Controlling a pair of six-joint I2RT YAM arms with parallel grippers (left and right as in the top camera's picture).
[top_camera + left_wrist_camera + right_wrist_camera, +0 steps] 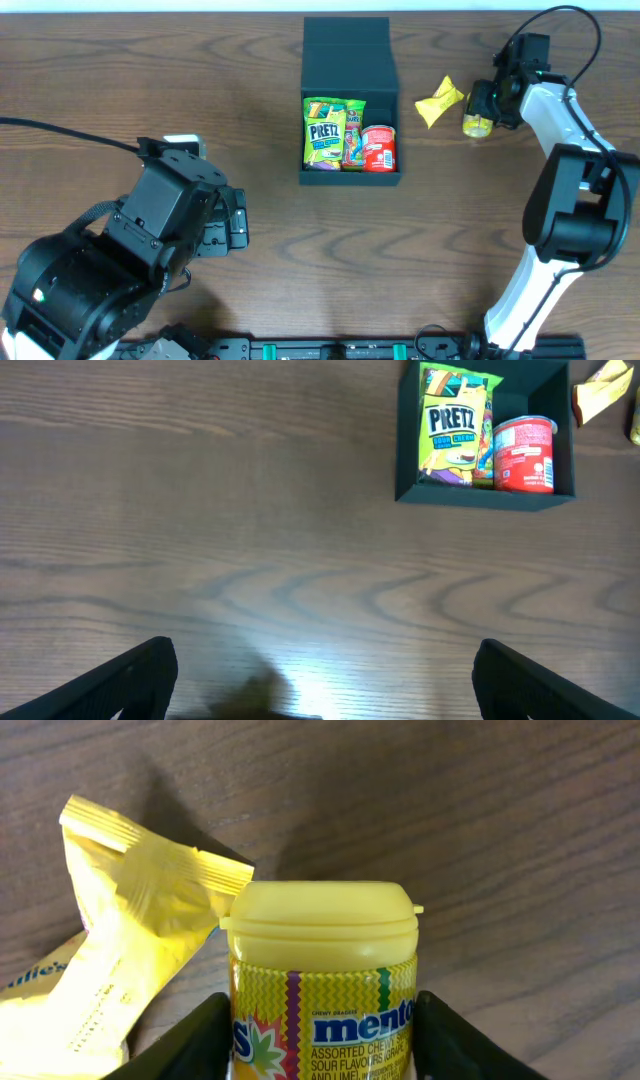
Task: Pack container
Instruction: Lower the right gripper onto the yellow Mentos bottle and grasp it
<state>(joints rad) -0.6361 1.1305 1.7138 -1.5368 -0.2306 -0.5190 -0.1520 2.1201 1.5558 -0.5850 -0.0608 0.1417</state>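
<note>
Container (350,180) sits open at centre far of the tabletop (150,80), nearly full. Mentos bottle (320,940), far right, is clamped in the right jaws; left jaws stand apart, empty. Risk: smooth round bottle may slip, or adjoining yellow packet (120,940) drag along; remaining space is tight.

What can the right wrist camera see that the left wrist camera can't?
Only the right wrist view clearly shows the yellow Mentos bottle between the fingers of the right gripper. Only the left wrist view shows the container, holding a Pretz packet and a red can. Both show the yellow packet and the wooden table.
</note>
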